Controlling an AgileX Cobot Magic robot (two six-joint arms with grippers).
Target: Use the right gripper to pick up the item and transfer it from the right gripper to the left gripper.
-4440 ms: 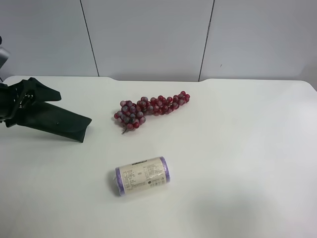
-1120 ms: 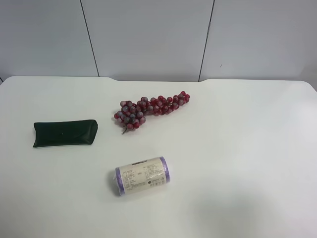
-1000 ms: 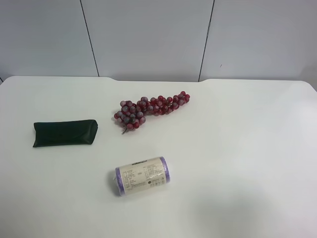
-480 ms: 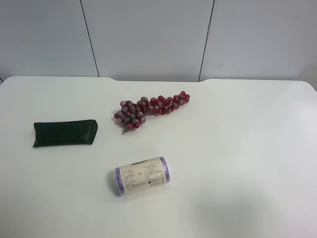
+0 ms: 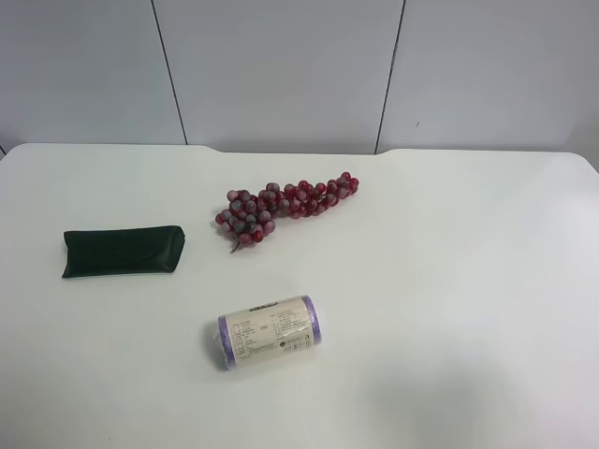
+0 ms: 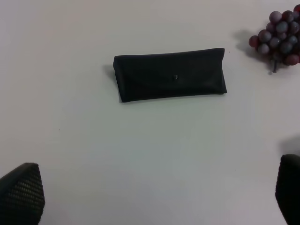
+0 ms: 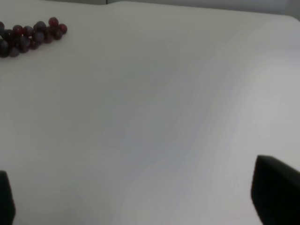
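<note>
The item, a flat blackish-green glasses case [image 5: 123, 251] with a small snap, lies flat on the white table at the exterior high view's left. It also shows in the left wrist view [image 6: 171, 75]. My left gripper [image 6: 154, 192] is open and empty, held above the table and apart from the case. Only its two fingertips [image 6: 21, 192] show. My right gripper [image 7: 140, 194] is open and empty over bare table, with the tip of the grape bunch [image 7: 28, 37] far from it. Neither arm shows in the exterior high view.
A red grape bunch [image 5: 285, 204] lies mid-table, also in the left wrist view [image 6: 279, 37]. A purple-ended labelled roll [image 5: 270, 331] lies on its side in front of the grapes. The table's far edge [image 5: 299, 150] meets a grey panelled wall.
4.4 s ago the arm at the exterior high view's left held the case in the air. Now the case lies flat on the table and that arm is out of view. Nothing moved in the last second.
</note>
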